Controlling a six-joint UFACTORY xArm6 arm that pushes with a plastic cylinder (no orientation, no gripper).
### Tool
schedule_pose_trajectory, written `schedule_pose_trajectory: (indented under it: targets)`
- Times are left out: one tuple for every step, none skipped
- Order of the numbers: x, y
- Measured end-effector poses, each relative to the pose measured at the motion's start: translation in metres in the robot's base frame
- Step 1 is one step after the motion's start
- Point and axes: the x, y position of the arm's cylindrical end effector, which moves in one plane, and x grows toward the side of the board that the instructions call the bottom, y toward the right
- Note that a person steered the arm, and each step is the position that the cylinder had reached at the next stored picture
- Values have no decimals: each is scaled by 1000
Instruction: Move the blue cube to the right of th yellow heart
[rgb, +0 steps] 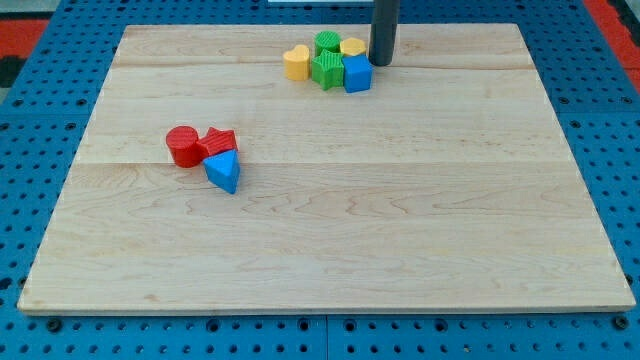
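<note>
Pale wooden board (330, 230), made of joined planks, lies on a blue pegboard surface (40, 120) whose holes show all around it; a strip of red shows at the view's top corners.

From the view's top edge the dark rod comes straight down, upright, and my tip (380, 63) rests on the board near its top edge. The rod ends plainly, with no jaws, and holds nothing; the tip stands just to the view's right of the blue cube (357, 74), touching it or very nearly so, which one I cannot tell.

Taking the blue cube as the landmark: it sits at the right end of a tight cluster near the board's top. Pressed against its left side is a green block (326, 70) with a ridged face. Just above the cube is a small yellow block (352, 46), its shape hard to make out. Up and to the cube's left is a second green block (327, 42). The yellow heart (296, 63) lies farther left, beyond the ridged green block, at the cluster's left end.

Well apart from the cube, down and to the view's left, a second group sits: a red cylinder (183, 145), a red block (220, 142) touching it, and a blue triangular block (224, 171) just below them.

No containers appear on the board.
</note>
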Motion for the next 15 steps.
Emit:
schedule_pose_trajectory:
  targets:
    - [6, 37]
    - [37, 56]
    - [57, 44]
    - [40, 18]
    - [3, -19]
    - [-14, -32]
    - [-24, -23]
    - [-10, 17]
    - [19, 17]
    - [32, 17]
    - [29, 7]
    - [14, -31]
    - [3, -66]
    - [-2, -64]
    - [14, -23]
